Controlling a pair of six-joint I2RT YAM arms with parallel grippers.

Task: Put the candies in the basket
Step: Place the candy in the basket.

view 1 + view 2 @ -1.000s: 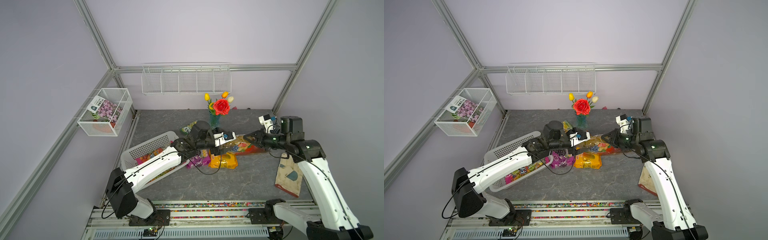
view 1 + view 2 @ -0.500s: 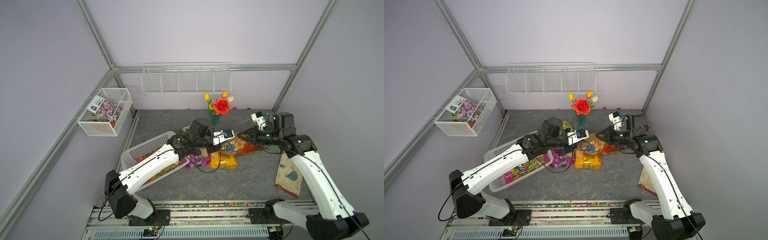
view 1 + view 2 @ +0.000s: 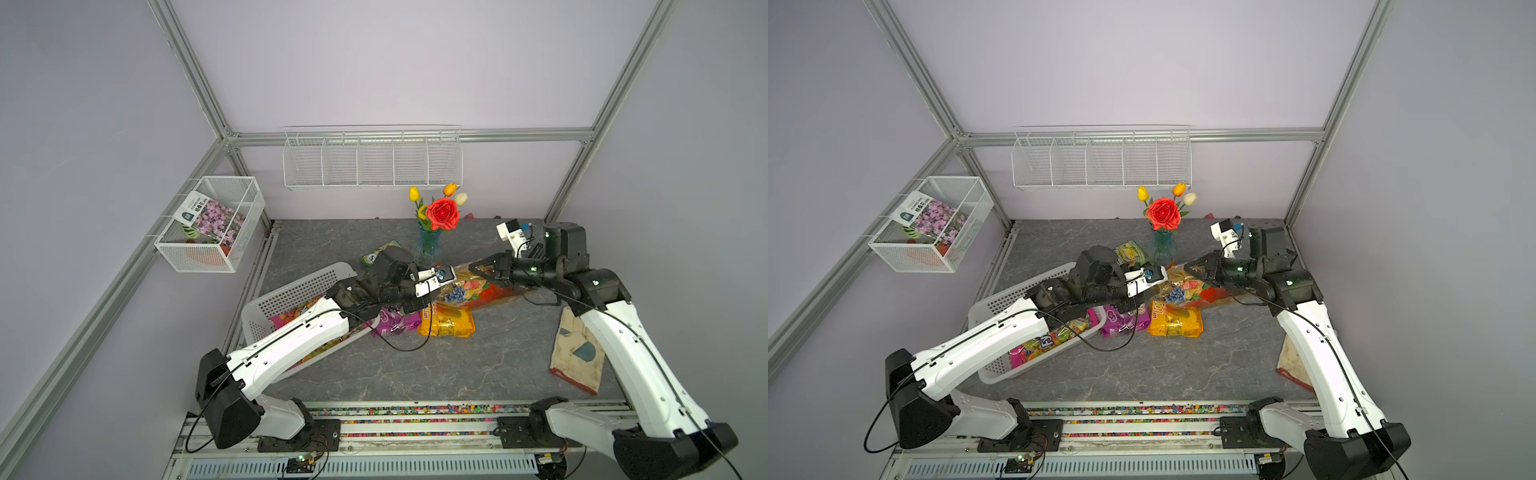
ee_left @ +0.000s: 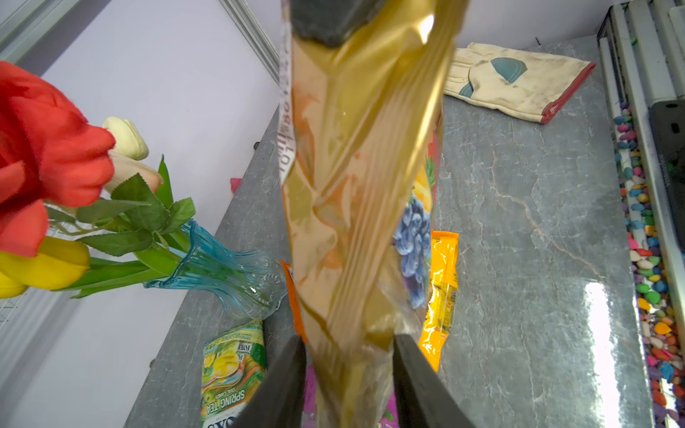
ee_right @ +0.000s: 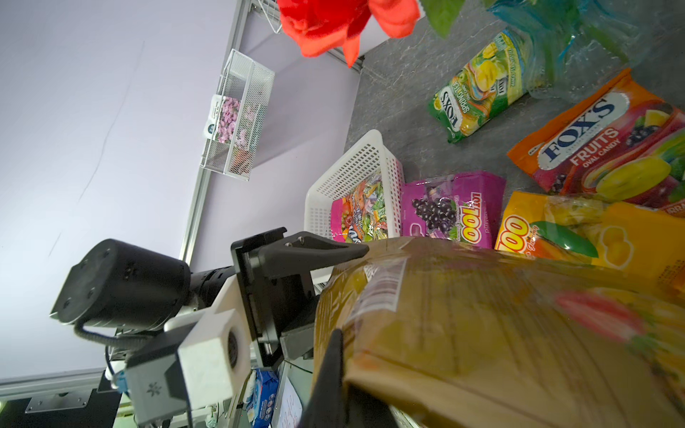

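Gold foil is stretched in the air between the two arms: the gold fruit-printed bag [image 3: 465, 286] is held at its far end by the right gripper [image 3: 478, 266], whose fingers are closed tightly on the film. Its other end is placed between the fingers [image 4: 285, 378] of the left gripper [image 4: 348, 338]. These fingers are kept apart by the bunched end of the bag, one on each side; whether the bag is already pressed by them cannot be told. Compared with one second ago, the right gripper is brought nearer to the left one, the bag is lifted more from the grey table [image 3: 519, 357], and its free end is now enclosed by the left fingers instead of lying in front of them. A hand-over is therefore judged to be in progress, so that the bag can be carried by the left arm to the white basket [image 3: 291, 291], which is near that arm. Only the pink bag [image 3: 1042, 343] is seen inside the basket. The purple grape bag [image 3: 392, 324] and the orange mango bag [image 3: 446, 326] are left on the table just beside it, and the green FOX'S bag [image 5: 478, 96] and the orange FOX'S bag [image 5: 611, 140] are lying near the blue vase [image 4: 222, 274]. Most of the task is thus judged still to be done.
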